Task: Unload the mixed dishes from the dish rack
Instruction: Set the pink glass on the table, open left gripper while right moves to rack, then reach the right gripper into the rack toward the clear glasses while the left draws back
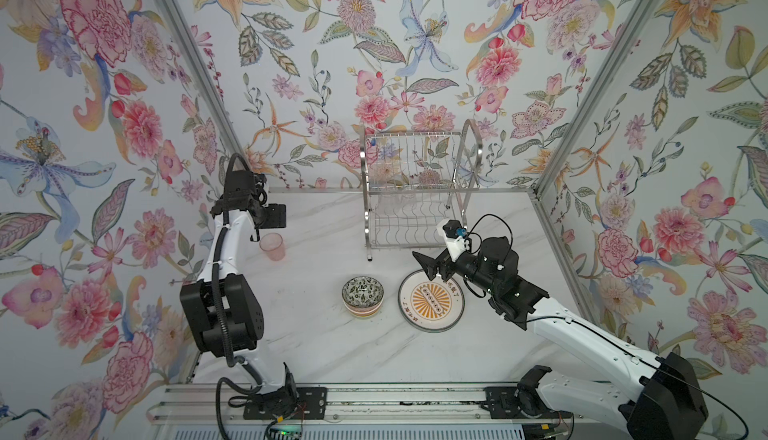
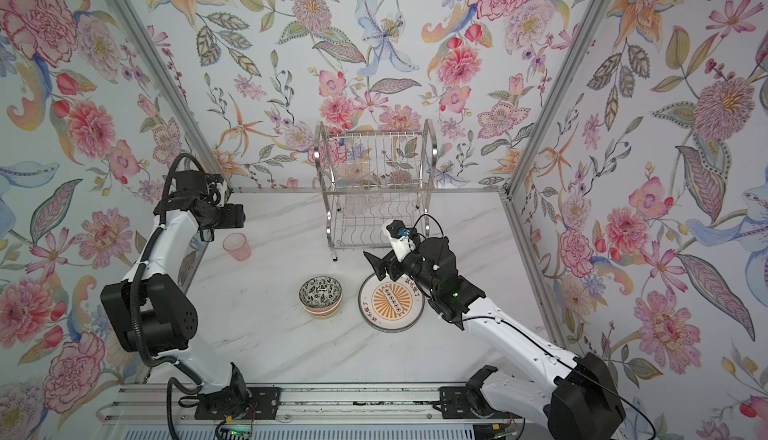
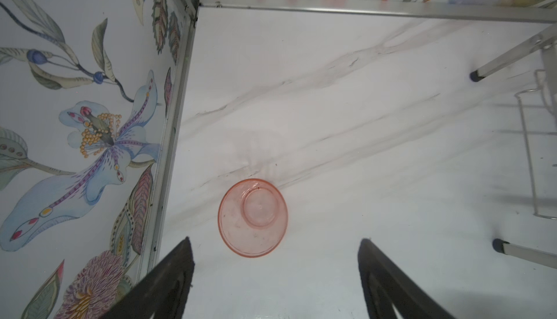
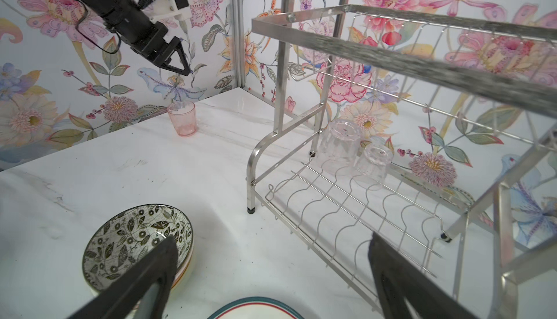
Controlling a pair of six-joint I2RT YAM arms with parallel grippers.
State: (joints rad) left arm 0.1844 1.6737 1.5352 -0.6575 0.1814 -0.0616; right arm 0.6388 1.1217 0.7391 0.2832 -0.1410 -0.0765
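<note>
The steel dish rack (image 1: 415, 192) (image 2: 374, 192) stands at the back of the table. Two clear cups (image 4: 340, 145) (image 4: 373, 163) sit upside down on its lower shelf. A pink cup (image 1: 272, 246) (image 3: 252, 218) stands upright on the table at the left. My left gripper (image 3: 275, 239) (image 1: 257, 232) hangs just above it, open and apart from it. A patterned bowl (image 1: 362, 295) (image 4: 138, 242) tops a short stack beside a sunburst plate (image 1: 431, 301) (image 2: 391, 301). My right gripper (image 4: 271, 237) (image 1: 422, 266) is open and empty, above the plate's far edge, facing the rack.
Floral walls with metal corner posts (image 1: 195, 67) close in the table on three sides. The pink cup stands close to the left wall (image 3: 90, 151). A rack leg (image 4: 250, 209) stands between the bowl stack and the lower shelf. Both arm bases sit on a rail (image 1: 374, 400) in front.
</note>
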